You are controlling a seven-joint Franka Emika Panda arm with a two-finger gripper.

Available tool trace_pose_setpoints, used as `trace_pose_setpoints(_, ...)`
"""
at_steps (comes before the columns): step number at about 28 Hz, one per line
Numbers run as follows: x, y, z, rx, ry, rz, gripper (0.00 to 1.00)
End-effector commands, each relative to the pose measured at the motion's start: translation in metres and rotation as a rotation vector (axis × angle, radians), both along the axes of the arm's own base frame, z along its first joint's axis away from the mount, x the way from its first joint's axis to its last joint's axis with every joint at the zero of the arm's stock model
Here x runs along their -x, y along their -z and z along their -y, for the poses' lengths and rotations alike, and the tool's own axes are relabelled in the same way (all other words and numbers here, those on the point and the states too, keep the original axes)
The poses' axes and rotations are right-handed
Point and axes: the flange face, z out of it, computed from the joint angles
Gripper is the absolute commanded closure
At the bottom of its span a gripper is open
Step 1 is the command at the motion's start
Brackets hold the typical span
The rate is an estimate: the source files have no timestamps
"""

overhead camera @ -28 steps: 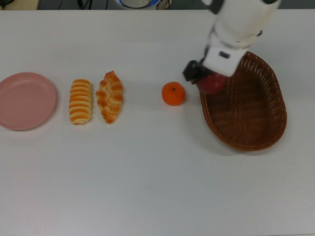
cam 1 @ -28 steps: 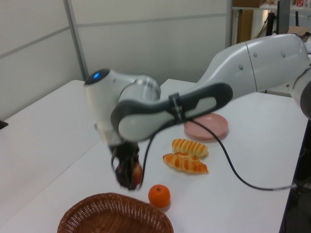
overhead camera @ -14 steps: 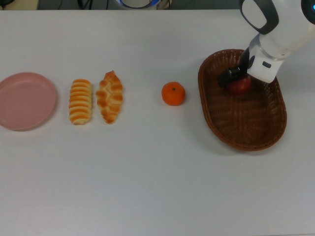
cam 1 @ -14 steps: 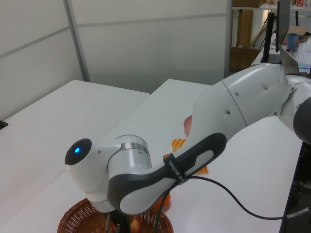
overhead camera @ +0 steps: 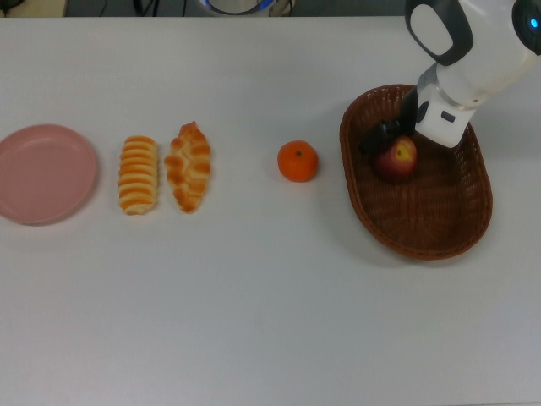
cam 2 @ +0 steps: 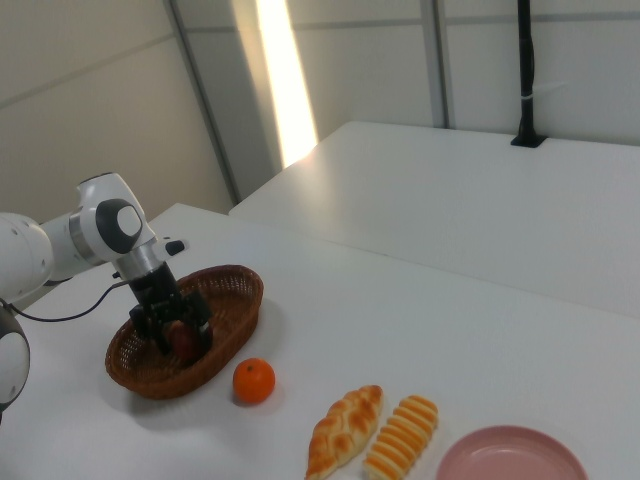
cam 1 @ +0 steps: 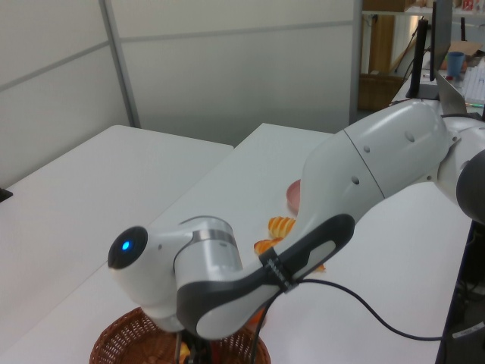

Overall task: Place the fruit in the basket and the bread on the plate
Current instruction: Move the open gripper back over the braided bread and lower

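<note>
White tabletop (overhead camera: 254, 296), pale panelled walls behind. In the top view, the basket (overhead camera: 439, 228) sat at the right end, the pink plate (overhead camera: 42, 173) at the far left, well apart from each other. The apple (overhead camera: 396, 158) lay inside the basket, in its upper left part in the top view, yellow patch facing up. The arm (overhead camera: 473, 51) reached down over the basket; its claw (overhead camera: 387, 139) was at the apple, one dark finger (overhead camera: 377, 137) showing just beside the fruit on the top view's left. The claw was open and had let go of the apple. In the right view the claw (cam 2: 172, 322) was down inside the basket (cam 2: 230, 290) with the apple (cam 2: 183, 340) at its tips. The mandarin (overhead camera: 297, 161) rested on the tabletop just left of the basket in the top view, not touching it. The striped pastry (overhead camera: 139, 174) and braided pastry (overhead camera: 189, 166) lay side by side between mandarin and plate, striped one nearer the plate. The left view was mostly table and walls, with the arm across its right and lower middle.
</note>
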Motion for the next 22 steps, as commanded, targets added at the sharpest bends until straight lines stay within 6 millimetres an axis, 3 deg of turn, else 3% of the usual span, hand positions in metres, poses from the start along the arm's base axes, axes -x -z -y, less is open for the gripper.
trace_pose_setpoints(1,-0.007,-0.044,0.021,-0.063,0.071,0.025,0.00)
trace_pose_setpoints(3,-0.010,-0.058,0.031,-0.091,0.101,0.022,0.00)
trace_pose_setpoints(4,-0.015,-0.078,0.046,-0.114,0.136,0.035,0.00)
trace_pose_setpoints(7,-0.023,-0.105,0.072,-0.145,0.195,0.053,0.00)
trace_pose_setpoints(9,-0.030,-0.114,0.094,-0.147,0.238,0.049,0.00)
trace_pose_setpoints(10,-0.037,-0.117,0.119,-0.133,0.277,0.037,0.00)
trace_pose_setpoints(14,-0.048,-0.112,0.161,-0.097,0.311,0.004,0.00)
trace_pose_setpoints(18,-0.066,-0.096,0.231,-0.047,0.317,-0.025,0.00)
trace_pose_setpoints(22,-0.073,-0.078,0.272,-0.021,0.319,-0.064,0.00)
